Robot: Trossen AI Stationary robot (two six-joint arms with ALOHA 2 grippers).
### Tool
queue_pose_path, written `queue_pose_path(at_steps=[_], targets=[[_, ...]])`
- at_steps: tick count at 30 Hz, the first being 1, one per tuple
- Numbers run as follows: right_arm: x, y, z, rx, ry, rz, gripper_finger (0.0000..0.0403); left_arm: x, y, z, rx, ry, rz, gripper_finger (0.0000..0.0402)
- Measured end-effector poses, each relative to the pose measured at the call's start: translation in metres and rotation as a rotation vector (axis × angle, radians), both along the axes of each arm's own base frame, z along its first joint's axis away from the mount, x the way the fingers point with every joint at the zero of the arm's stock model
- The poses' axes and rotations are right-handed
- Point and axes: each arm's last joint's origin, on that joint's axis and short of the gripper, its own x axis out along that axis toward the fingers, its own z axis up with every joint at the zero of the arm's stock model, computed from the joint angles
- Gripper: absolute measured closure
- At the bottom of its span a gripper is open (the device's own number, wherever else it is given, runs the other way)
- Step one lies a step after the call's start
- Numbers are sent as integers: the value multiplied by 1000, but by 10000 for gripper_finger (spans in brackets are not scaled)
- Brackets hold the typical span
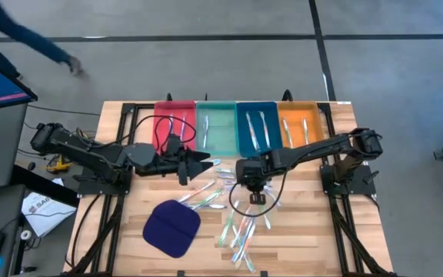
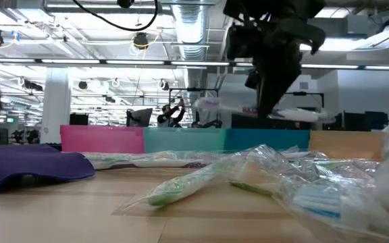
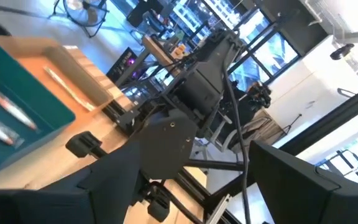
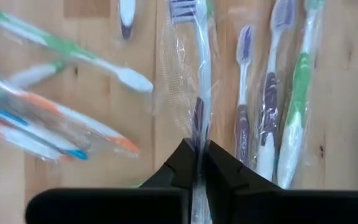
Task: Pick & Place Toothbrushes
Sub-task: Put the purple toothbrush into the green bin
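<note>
Wrapped toothbrush [image 4: 201,93] pinched in right hand [image 4: 199,163], raised above table [image 1: 344,238]

Four plastic trays sit side by side along the table's far edge: the red tray [image 1: 174,123] leftmost, then the teal tray [image 1: 216,129], the blue tray [image 1: 257,128] and the orange tray [image 1: 298,123] rightmost, each with toothbrushes in it. The wrapped toothbrushes [image 1: 237,223] lie scattered on the wooden table [image 1: 306,231] nearer than the trays. The dark blue cloth pad [image 1: 171,227] lies left of them.
</note>
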Motion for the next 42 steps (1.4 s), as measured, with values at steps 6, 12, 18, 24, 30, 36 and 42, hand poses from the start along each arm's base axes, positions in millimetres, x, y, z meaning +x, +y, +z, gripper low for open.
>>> queue_pose_path(at_steps=[6, 12, 18, 24, 30, 36, 42], targets=[[-3, -7, 14, 24, -44, -66, 389, -2, 1, 4, 22, -20, 4, 105], [-7, -20, 31, 47, -112, -143, 390, -6, 2, 10, 37, -47, 15, 105], [-10, -38, 51, 100, -221, -239, 387, -10, 3, 13, 58, -57, 17, 105], [-14, -56, 69, 126, -319, -323, 394, -11, 4, 15, 55, -67, 20, 105], [-17, -67, 85, 184, -429, -390, 383, -11, 4, 15, 54, -71, 20, 105], [-19, -72, 105, 247, -559, -423, 396, -11, 4, 15, 53, -72, 20, 105], [-22, -75, 122, 332, -675, -474, 383, -11, 3, 15, 53, -73, 9, 105]])
